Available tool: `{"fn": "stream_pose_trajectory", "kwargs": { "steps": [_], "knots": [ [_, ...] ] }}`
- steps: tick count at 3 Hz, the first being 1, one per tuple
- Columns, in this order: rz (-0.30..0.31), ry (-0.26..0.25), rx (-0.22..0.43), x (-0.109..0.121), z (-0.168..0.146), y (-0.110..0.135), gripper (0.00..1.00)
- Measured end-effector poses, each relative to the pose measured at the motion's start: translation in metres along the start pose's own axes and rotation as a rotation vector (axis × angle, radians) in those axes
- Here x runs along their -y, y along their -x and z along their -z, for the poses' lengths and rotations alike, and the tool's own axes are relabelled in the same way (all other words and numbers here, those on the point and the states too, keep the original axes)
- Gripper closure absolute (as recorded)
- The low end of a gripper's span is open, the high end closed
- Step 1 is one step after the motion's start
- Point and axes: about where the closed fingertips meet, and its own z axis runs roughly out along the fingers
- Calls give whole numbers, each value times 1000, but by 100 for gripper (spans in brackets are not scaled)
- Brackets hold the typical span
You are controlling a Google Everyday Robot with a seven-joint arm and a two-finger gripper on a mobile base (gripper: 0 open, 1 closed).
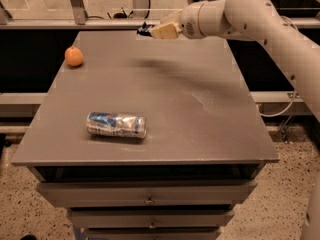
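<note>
A silver and blue can (pixel 116 124) lies on its side on the grey table top (pixel 200 114), toward the front left. An orange (pixel 74 56) rests near the table's far left edge. My gripper (pixel 145 31) hovers above the far edge of the table, at the end of the white arm (pixel 240 14) that reaches in from the upper right. It points left, well away from the can, and the orange lies off to its left. A small black object shows in it.
The table is a drawer cabinet with several drawers (pixel 147 194) below the top. A rail and metal frame (pixel 75 4) run behind it. Speckled floor (pixel 280 194) lies to the right, with a cable (pixel 285 109) by the wall.
</note>
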Motion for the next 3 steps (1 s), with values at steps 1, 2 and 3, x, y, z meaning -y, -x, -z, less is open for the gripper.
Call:
{"fn": "stream_pose_trajectory", "kwargs": {
  "steps": [1, 2, 3],
  "knots": [
    [0, 0, 0, 0, 0, 0, 100],
    [0, 4, 0, -2, -2, 0, 86],
    [-1, 10, -1, -4, -5, -1, 54]
  ]
}}
